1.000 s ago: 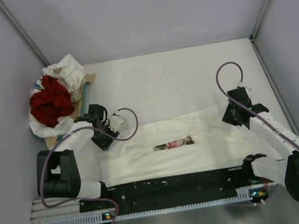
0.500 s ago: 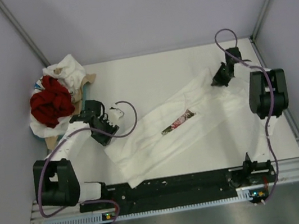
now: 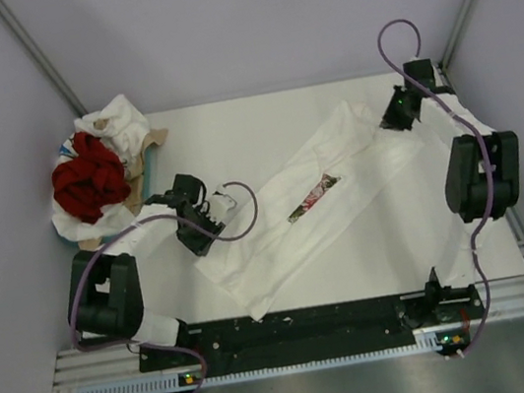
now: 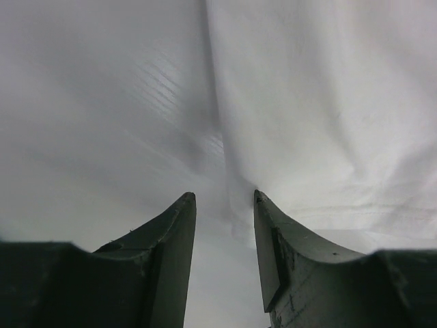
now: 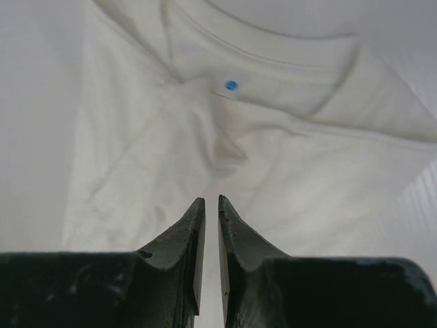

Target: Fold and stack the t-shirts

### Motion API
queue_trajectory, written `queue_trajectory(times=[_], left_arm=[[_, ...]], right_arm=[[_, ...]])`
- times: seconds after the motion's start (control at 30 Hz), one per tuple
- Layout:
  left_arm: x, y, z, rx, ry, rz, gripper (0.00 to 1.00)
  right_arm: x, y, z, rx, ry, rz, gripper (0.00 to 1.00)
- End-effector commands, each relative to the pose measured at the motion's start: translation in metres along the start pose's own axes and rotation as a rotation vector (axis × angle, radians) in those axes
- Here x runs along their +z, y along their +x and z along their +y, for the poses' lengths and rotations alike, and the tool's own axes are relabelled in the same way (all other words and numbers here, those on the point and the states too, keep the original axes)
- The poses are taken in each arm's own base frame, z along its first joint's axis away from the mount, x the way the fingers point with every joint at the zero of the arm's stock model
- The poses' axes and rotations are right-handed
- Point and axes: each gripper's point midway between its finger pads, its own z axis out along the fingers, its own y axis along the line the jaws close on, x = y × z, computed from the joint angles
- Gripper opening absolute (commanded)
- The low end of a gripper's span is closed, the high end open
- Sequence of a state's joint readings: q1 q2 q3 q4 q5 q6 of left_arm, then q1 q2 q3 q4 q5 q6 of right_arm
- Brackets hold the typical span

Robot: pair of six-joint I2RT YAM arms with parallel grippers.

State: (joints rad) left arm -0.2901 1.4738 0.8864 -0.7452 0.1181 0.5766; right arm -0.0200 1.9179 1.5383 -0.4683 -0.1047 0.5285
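White t-shirt laid out corner to corner, a gripper at each end!

Down by the front rail, the white t-shirt [image 3: 279, 244] starts its diagonal run across the table [image 3: 233, 141], floral print [image 3: 313, 196] showing mid-length. At its left edge sits the left gripper [image 4: 222, 199], jaws moderately apart, a cloth fold lined up with the gap, nothing pinched. Further out, the right gripper [image 5: 212, 199] hovers over the collar end, jaws at a thin slit, empty, neck label [image 5: 231, 85] just beyond. Far left, the heaped t-shirts [image 3: 90, 179], red and white, sit on the tray [image 3: 145, 180].
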Motion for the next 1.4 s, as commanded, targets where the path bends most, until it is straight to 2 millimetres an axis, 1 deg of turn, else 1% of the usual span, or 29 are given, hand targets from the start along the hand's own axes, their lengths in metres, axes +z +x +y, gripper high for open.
queue_trajectory(times=[0.0, 0.07, 0.13, 0.17, 0.23, 0.27, 0.3, 0.37, 0.43, 0.5, 0.53, 0.57, 0.6, 0.67, 0.7, 0.73, 0.77, 0.83, 0.87, 0.93, 1.0, 1.03, 1.07, 1.1, 1.13, 1.17, 1.2, 1.27, 1.37], left_arm=[[0.014, -0.010, 0.016, 0.009, -0.056, 0.009, 0.42], [0.021, -0.003, 0.017, 0.008, -0.058, 0.048, 0.40], [0.027, 0.005, 0.013, 0.020, -0.061, 0.075, 0.40], [0.030, 0.007, 0.007, 0.035, -0.062, 0.084, 0.41], [0.037, 0.025, -0.007, 0.097, -0.063, 0.152, 0.40], [0.041, 0.031, -0.015, 0.141, -0.054, 0.177, 0.40], [0.043, 0.040, -0.025, 0.175, -0.037, 0.202, 0.40], [0.044, 0.050, -0.045, 0.218, 0.025, 0.221, 0.40], [0.038, 0.053, -0.073, 0.257, 0.131, 0.199, 0.40], [0.022, 0.046, -0.103, 0.297, 0.249, 0.139, 0.41], [0.011, 0.039, -0.113, 0.314, 0.283, 0.090, 0.42], [0.001, 0.031, -0.121, 0.326, 0.313, 0.036, 0.42], [-0.011, 0.022, -0.126, 0.341, 0.327, -0.026, 0.43], [-0.034, 0.007, -0.128, 0.367, 0.308, -0.129, 0.45], [-0.046, -0.001, -0.126, 0.382, 0.280, -0.180, 0.47], [-0.056, -0.007, -0.124, 0.398, 0.256, -0.224, 0.49], [-0.067, -0.013, -0.121, 0.416, 0.219, -0.277, 0.52], [-0.078, -0.024, -0.115, 0.447, 0.163, -0.346, 0.56], [-0.082, -0.029, -0.111, 0.473, 0.137, -0.373, 0.57], [-0.080, -0.034, -0.108, 0.511, 0.123, -0.372, 0.59], [-0.069, -0.031, -0.109, 0.591, 0.150, -0.350, 0.62], [-0.065, -0.029, -0.112, 0.647, 0.166, -0.345, 0.62], [-0.060, -0.024, -0.115, 0.688, 0.187, -0.327, 0.63], [-0.057, -0.019, -0.118, 0.737, 0.200, -0.313, 0.63], [-0.051, -0.014, -0.118, 0.772, 0.206, -0.292, 0.63], [-0.046, -0.009, -0.118, 0.795, 0.202, -0.270, 0.63], [-0.041, -0.004, -0.117, 0.816, 0.203, -0.247, 0.63], [-0.030, 0.005, -0.116, 0.838, 0.203, -0.212, 0.63], [-0.015, 0.017, -0.111, 0.857, 0.188, -0.177, 0.63]], right_arm=[[0.001, 0.049, -0.077, 0.004, 0.168, 0.097, 0.11], [0.008, 0.069, -0.092, 0.050, 0.171, 0.144, 0.08], [0.018, 0.080, -0.104, 0.101, 0.177, 0.176, 0.07], [0.023, 0.082, -0.109, 0.111, 0.190, 0.181, 0.07], [0.039, 0.080, -0.115, 0.107, 0.215, 0.201, 0.07], [0.046, 0.073, -0.109, 0.110, 0.198, 0.209, 0.07], [0.055, 0.070, -0.103, 0.118, 0.171, 0.229, 0.07], [0.072, 0.035, -0.072, 0.146, 0.075, 0.204, 0.07], [0.088, 0.005, -0.042, 0.149, -0.010, 0.179, 0.08], [0.097, -0.024, -0.010, 0.115, -0.082, 0.144, 0.10], [0.100, -0.039, 0.009, 0.078, -0.127, 0.120, 0.13], [0.100, -0.046, 0.023, 0.044, -0.155, 0.107, 0.15], [0.096, -0.058, 0.034, 0.012, -0.174, 0.079, 0.19], [0.071, -0.081, 0.051, -0.048, -0.204, 0.008, 0.26], [0.060, -0.088, 0.051, -0.091, -0.200, -0.017, 0.28], [0.042, -0.095, 0.055, -0.135, -0.199, -0.051, 0.31], [0.031, -0.091, 0.053, -0.195, -0.197, -0.050, 0.32], [-0.015, -0.088, 0.073, -0.299, -0.256, -0.087, 0.36], [-0.029, -0.073, 0.083, -0.366, -0.291, -0.084, 0.38], [-0.054, -0.019, 0.104, -0.541, -0.369, -0.064, 0.41], [-0.083, 0.032, 0.123, -0.721, -0.462, -0.086, 0.43], [-0.097, 0.063, 0.129, -0.785, -0.515, -0.088, 0.46], [-0.115, 0.087, 0.140, -0.831, -0.584, -0.114, 0.49], [-0.125, 0.116, 0.142, -0.860, -0.638, -0.112, 0.53], [-0.138, 0.140, 0.147, -0.880, -0.696, -0.133, 0.60], [-0.151, 0.160, 0.153, -0.902, -0.749, -0.157, 0.96], [-0.163, 0.186, 0.155, -0.942, -0.796, -0.156, 0.99], [-0.189, 0.230, 0.157, -1.033, -0.885, -0.133, 0.98], [-0.213, 0.304, 0.141, -1.264, -1.030, -0.057, 0.98]])
